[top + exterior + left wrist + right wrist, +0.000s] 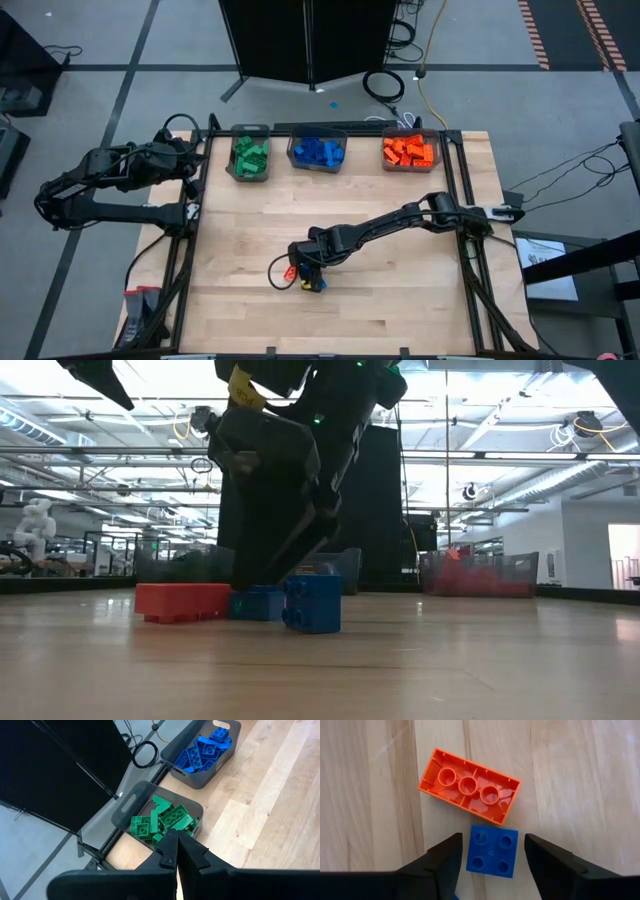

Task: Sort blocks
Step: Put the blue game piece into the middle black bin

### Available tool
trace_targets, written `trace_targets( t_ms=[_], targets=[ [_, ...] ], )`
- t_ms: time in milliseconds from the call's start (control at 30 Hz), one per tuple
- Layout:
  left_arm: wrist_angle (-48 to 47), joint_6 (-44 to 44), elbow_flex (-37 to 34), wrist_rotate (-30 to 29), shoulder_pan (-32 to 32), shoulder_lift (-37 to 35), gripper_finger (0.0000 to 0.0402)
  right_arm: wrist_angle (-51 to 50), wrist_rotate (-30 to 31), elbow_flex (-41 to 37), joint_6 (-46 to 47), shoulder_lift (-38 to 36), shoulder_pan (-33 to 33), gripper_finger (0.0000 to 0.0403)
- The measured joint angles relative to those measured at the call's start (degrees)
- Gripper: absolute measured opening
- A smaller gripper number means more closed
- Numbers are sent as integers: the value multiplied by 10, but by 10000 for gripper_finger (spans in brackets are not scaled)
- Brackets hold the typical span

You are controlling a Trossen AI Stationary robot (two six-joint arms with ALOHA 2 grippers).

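Hovering low over the wooden table (400, 310), the right gripper (492, 857) has its two dark fingers spread apart, one on each side of a small blue block (493, 850) without touching it. That block is square, smooth glossy plastic, lying studs-up with four round studs showing. Taking it as the landmark: an orange block (469, 785) lies just beyond it, past the fingertips, nearly touching one of its corners. The orange one is a longer rectangle turned upside down, so its hollow underside and three round tubes face up; its long axis runs slantwise to the blue block's edges and across the line of the fingers.

From table height the blue block (312, 601) stands nearest the camera, the orange-red one (183, 601) lies flat beside it with its long side showing, and another blue piece (256, 603) sits between and behind them, under the gripper; whether they touch cannot be told there.

From above, the loose pair (305, 277) sits well toward the front of the table from the three grey translucent bins at the far edge: the green bin (250, 155), the blue bin (317, 151) and the orange bin (410, 151), each heaped with studded bricks of its colour.

The left gripper (177, 851) waits to the left of the green bin, its fingers pressed together on nothing.
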Motion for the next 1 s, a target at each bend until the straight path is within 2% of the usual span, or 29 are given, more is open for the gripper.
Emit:
trace_targets(
  t_ms=[733,900,1000],
  targets=[
    [0,-1,0,0,0,0,0,0,-27,1,-5,-1,-2,40],
    [0,-1,0,0,0,0,0,1,-27,1,-6,-1,-2,30],
    [0,0,0,0,0,0,0,0,-27,1,-5,-1,-2,50]
  ],
)
